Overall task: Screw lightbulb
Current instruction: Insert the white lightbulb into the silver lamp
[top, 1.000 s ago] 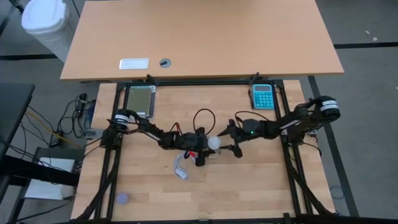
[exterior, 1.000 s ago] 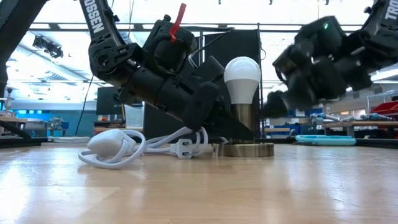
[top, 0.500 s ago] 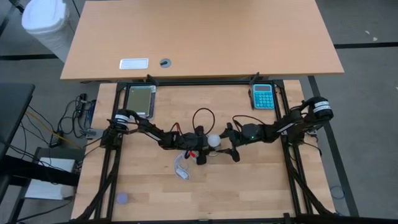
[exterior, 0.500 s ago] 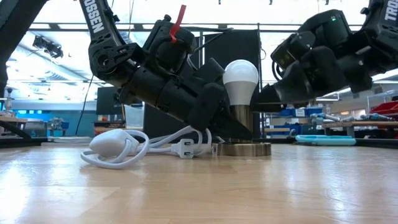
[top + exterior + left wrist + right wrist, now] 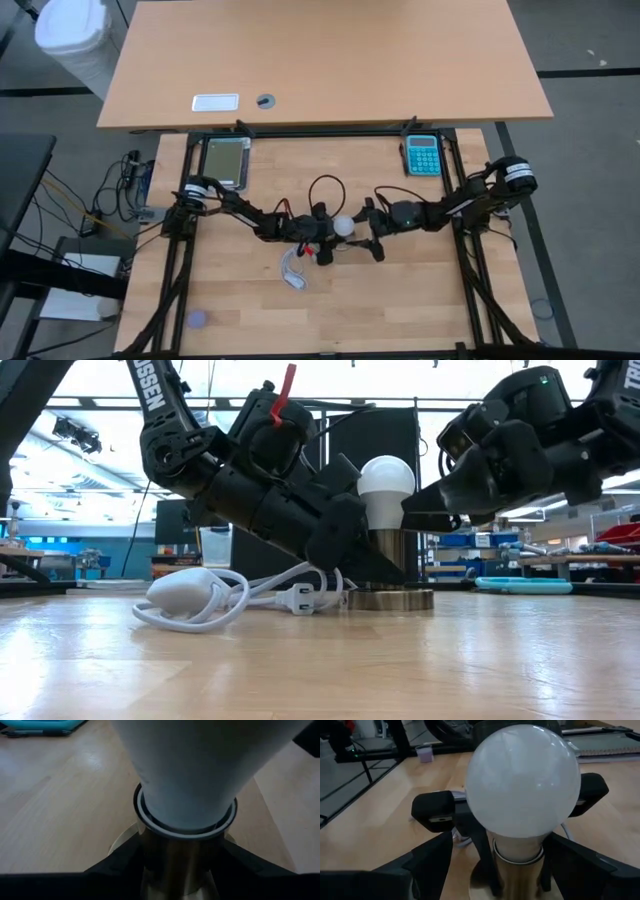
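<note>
At the left of the wooden table (image 5: 420,300), a coiled white power cable (image 5: 215,595) with its plug is seen lying just left of the round brass-coloured socket base (image 5: 392,599). The left gripper (image 5: 345,555) is clamped low on the brass socket stem (image 5: 175,865), its fingers (image 5: 107,870) pressed against either side, so the fitting is held down. The small white frosted pear-shaped lightbulb (image 5: 386,488) is seated upright in that socket, near the middle of the table, with its neck entering the collar. To its right, the right gripper (image 5: 497,852) is spread wide, a finger (image 5: 427,862) flanking each side of the bulb below the globe, nothing yet pinched. For the step in hand, the jaws are best closed gently on the globe, centred on its axis, and turned while the stem is kept braced, so the thread is not crossed. Compared with a second ago, the right gripper has been raised a little and shifted from close beside the bulb to straddle it, while the left gripper's hold has remained unchanged.
</note>
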